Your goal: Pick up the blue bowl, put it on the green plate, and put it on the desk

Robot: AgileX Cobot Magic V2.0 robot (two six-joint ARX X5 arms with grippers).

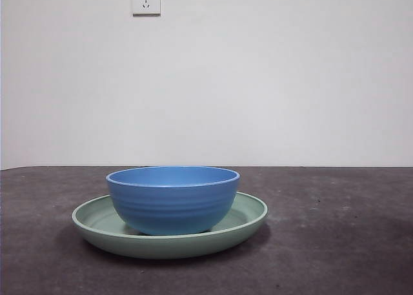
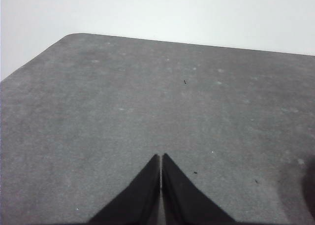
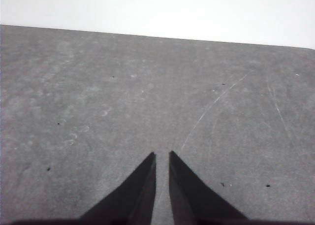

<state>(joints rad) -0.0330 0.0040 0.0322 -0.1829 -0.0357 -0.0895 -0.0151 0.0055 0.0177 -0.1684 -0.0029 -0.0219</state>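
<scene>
The blue bowl (image 1: 172, 199) sits upright inside the green plate (image 1: 248, 219), its base resting on the plate's floor a little toward three o'clock of centre, so more bare plate shows on the nine o'clock side. The plate lies flat on the tabletop (image 1: 335, 243), well forward in the front view. With bowl nested in plate, the stacking step looks done, and nothing seems left to set down on the tabletop.

Neither arm appears in the front view. The left gripper (image 2: 161, 157) hangs over bare tabletop with its jaws pressed together, holding nothing. The right gripper (image 3: 162, 155) does likewise, its jaws nearly together with a thin slit between the tips; probably closed, though the angle is poor. Both seem parked clear, giving room around the stack.
</scene>
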